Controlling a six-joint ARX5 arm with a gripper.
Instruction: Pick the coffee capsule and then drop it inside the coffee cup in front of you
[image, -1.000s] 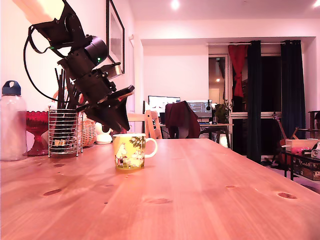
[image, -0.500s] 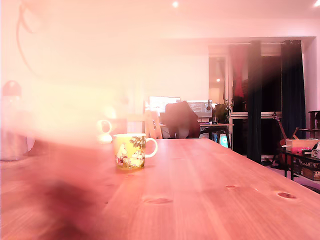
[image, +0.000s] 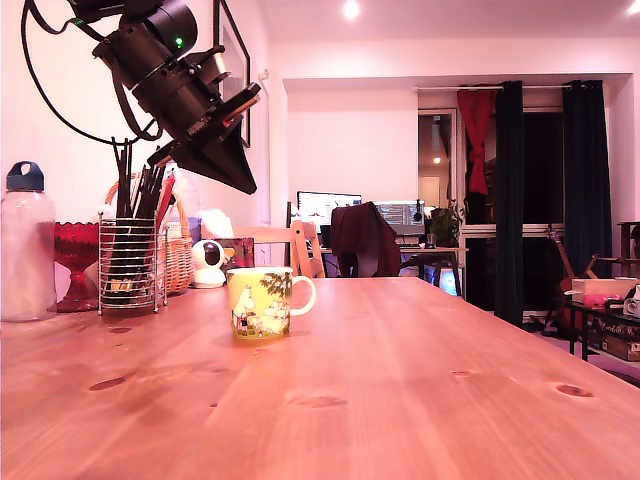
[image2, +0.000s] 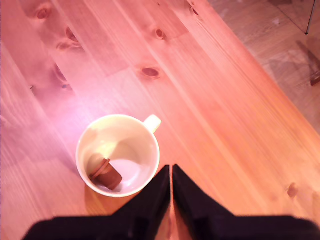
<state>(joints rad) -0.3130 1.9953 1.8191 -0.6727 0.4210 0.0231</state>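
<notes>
The small tan-brown tapered plastic coffee capsule (image2: 106, 174) lay on its side inside the yellow cartoon-printed ceramic coffee cup (image: 262, 301) on the reddish wooden table (image: 400, 380); the black gripper (image: 240, 180) hung above it, fingers pressed together, empty.

Knotty wood tabletop (image: 420, 380) is looking smooth; glazed ceramic cup (image: 259, 302) is shining; wire metal holder (image: 130, 265), frosted plastic bottle (image: 25, 250).

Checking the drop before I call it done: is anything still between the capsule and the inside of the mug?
No. The capsule already lies on its side inside the mug. The gripper is shut and empty, raised above the mug, with only bare table around it.
</notes>
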